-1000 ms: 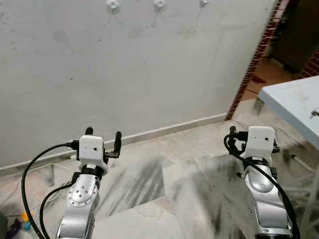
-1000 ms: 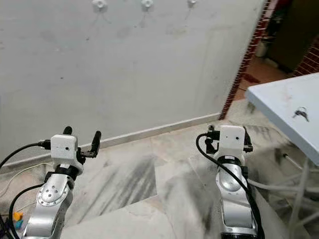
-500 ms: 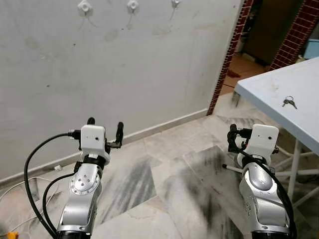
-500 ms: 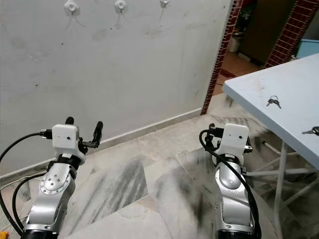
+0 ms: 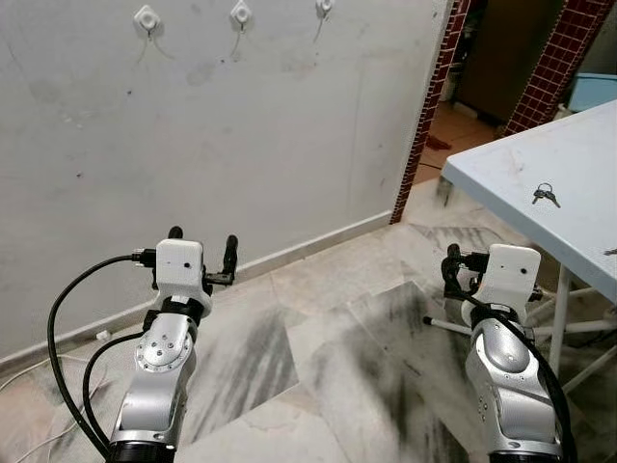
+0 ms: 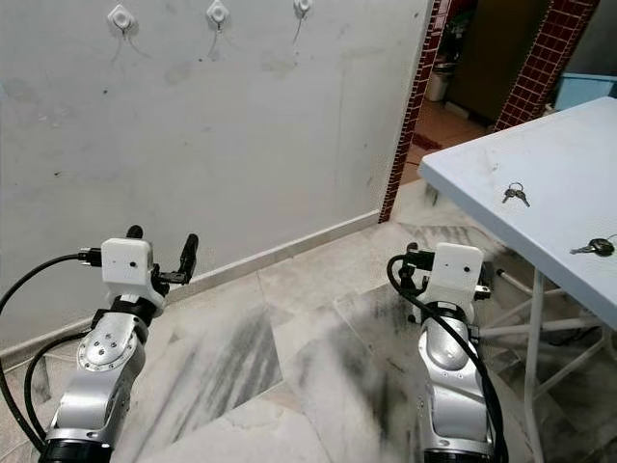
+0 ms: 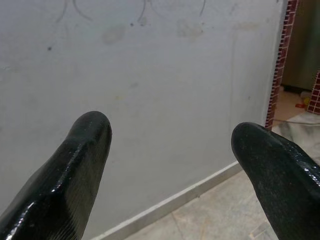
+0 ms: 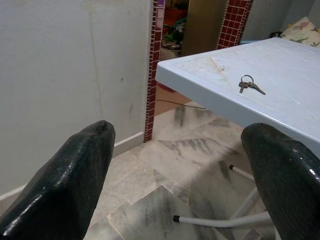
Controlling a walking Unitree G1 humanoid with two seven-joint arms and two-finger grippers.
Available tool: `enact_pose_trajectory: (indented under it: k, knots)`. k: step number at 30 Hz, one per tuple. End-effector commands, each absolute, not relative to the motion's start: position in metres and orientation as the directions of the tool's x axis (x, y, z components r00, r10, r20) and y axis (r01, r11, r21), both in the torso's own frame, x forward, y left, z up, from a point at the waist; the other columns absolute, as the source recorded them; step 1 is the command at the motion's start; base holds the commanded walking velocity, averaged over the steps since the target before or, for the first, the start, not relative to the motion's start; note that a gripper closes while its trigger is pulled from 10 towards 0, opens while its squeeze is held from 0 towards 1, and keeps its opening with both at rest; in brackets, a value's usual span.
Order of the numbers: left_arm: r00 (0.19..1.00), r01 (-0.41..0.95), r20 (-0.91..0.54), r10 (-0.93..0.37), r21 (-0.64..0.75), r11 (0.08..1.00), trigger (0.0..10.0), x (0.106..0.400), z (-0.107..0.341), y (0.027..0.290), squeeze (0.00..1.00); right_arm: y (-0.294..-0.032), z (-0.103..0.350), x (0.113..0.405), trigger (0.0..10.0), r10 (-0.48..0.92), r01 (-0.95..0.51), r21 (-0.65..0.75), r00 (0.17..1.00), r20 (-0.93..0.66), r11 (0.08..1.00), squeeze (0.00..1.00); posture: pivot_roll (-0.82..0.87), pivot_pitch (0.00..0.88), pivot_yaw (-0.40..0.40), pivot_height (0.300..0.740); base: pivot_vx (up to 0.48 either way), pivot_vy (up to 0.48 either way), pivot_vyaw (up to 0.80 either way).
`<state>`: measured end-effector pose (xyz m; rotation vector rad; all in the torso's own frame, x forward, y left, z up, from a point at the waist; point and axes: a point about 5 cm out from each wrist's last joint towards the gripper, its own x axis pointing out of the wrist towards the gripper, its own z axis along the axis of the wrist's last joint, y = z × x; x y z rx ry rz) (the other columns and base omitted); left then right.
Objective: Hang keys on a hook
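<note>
Two grippers were raised before the robot, neither holding anything. Left gripper [image 5: 201, 250] sat at 9 o'clock in the head view, fingers spread wide, pointed toward the wall [image 5: 289, 135]. Left wrist view confirmed it: both fingertips [image 7: 90, 132] stood well apart with bare wall between them. Right gripper [image 8: 175, 150] was at 4 o'clock in the head view, mostly hidden behind its white wrist housing there; its wrist view showed the fingers spread, empty, aimed at the near corner of the table [image 8: 210, 85].

Keys [image 5: 545, 194] lay flat on the light blue table top at 3 o'clock, a small bunch on a ring, well apart from both grippers. Second key bunch [image 6: 593, 247] lay nearer the robot's side of the table, at the frame edge. White table legs [image 6: 533, 338] stood just beside the right arm.

Three white hooks were fixed high on the wall at 11 to 12 o'clock: first hook [image 5: 146, 18], second hook [image 5: 240, 13], third hook [image 5: 324, 7]. All three hung bare. Red brick edge [image 5: 424, 116] marked the wall's end at 1 o'clock, with a doorway beyond. Floor [image 5: 318, 338] was grey-veined marble tile. Black cables [image 5: 67, 318] looped beside the left arm.
</note>
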<state>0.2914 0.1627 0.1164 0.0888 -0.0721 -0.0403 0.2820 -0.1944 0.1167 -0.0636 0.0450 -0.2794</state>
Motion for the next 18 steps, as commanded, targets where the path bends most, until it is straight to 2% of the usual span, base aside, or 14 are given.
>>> enact_pose_trajectory:
  k: [1, 5, 8, 18]
  knots:
    - [0.997, 0.036, 0.057, -0.042, 0.099, 0.994, 10.0, 0.2926, 0.1145, 0.1624, 0.00, -0.1954, 0.1182, 0.2820, 10.0, -0.291, 0.288, -0.058, 0.956, -0.033, 0.956, 0.00, -0.08, 0.000, 0.022, 0.740, 0.000, 0.000, -0.75]
    - [0.998, 0.033, 0.054, -0.039, 0.106, 0.994, 10.0, 0.2926, 0.1131, 0.1638, 0.00, -0.1958, 0.1186, 0.2817, 10.0, -0.288, 0.286, -0.072, 0.957, -0.019, 0.955, 0.00, -0.08, 0.000, 0.020, 0.740, 0.000, 0.000, -0.71]
    - [0.998, 0.032, 0.055, -0.038, 0.106, 0.994, 10.0, 0.2927, 0.1129, 0.1638, 0.00, -0.1940, 0.1187, 0.2818, 10.0, -0.267, 0.263, -0.108, 0.963, -0.027, 0.959, 0.00, -0.08, 0.000, 0.018, 0.740, 0.000, 0.000, 0.00]
    - [0.998, 0.029, 0.054, -0.034, 0.097, 0.995, 10.0, 0.2915, 0.1114, 0.1620, 0.00, -0.1922, 0.1162, 0.2809, 10.0, -0.253, 0.250, -0.058, 0.966, -0.056, 0.967, 0.00, -0.08, 0.000, 0.018, 0.740, 0.000, 0.000, -0.78]
